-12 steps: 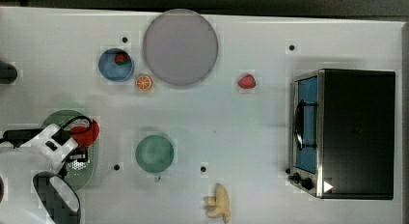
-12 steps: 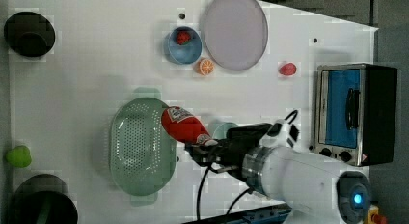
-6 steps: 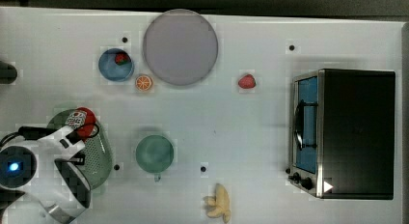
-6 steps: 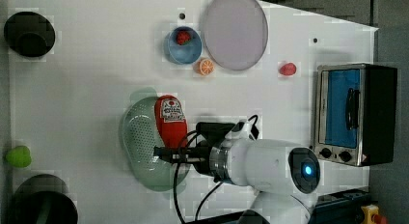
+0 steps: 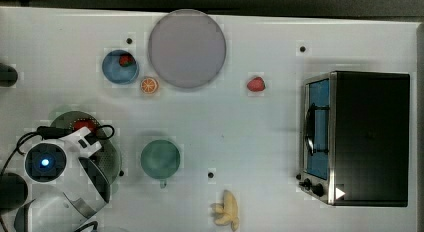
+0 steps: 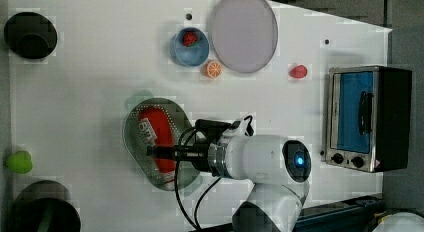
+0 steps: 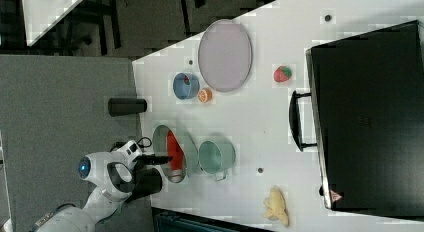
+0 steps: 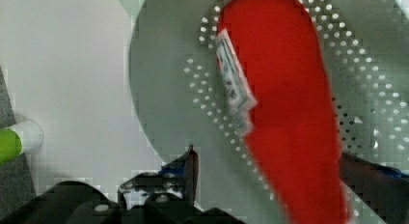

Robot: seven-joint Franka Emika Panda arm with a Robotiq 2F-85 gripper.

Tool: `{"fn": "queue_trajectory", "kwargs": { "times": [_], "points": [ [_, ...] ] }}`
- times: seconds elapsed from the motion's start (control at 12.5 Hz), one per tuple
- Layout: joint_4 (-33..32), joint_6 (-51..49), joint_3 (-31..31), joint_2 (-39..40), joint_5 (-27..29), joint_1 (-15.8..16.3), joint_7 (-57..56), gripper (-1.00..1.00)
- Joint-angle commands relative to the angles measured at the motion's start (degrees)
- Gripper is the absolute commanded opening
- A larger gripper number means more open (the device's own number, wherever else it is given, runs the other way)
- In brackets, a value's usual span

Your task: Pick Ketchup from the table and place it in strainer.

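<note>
Ketchup (image 6: 156, 137) lying on side inside strainer (image 6: 134, 137); hand (image 6: 155, 152) over it, fingers apart, nothing held

We saw a glossy white, rounded arm (image 6: 260, 157) with a glowing blue light, a black gripper (image 6: 162, 152), and black cables looping beneath its wrist.

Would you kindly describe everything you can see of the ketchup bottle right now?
The ketchup is a small red bottle that looks plastic, with a whitish printed label on one side. It lies on its side inside the strainer, resting on the perforated bottom, lengthwise along the oval. The tool sits over it with fingers spread to either side; the wrist view shows a finger clear of the bottle. The arm hides its near end, so the cap cannot be made out.
</note>
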Motion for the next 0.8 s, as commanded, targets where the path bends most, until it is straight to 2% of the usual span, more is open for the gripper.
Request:
{"fn": "queue_trajectory", "kwargs": {
  "times": [0.08,0.24,0.48,0.8],
  "points": [
    [1.9,-1.0,0.9,-4.3,-0.6,-0.4,3.8,1.00],
    [3.6,-6.9,0.9,-9.5,-0.5,-1.9,6.8,1.00],
    [7.6,-22.6,0.4,-18.3,-0.2,-5.5,6.8,1.00],
    [14.3,-39.9,-5.4,-26.4,4.3,-9.7,5.1,1.00]
  ]
}}
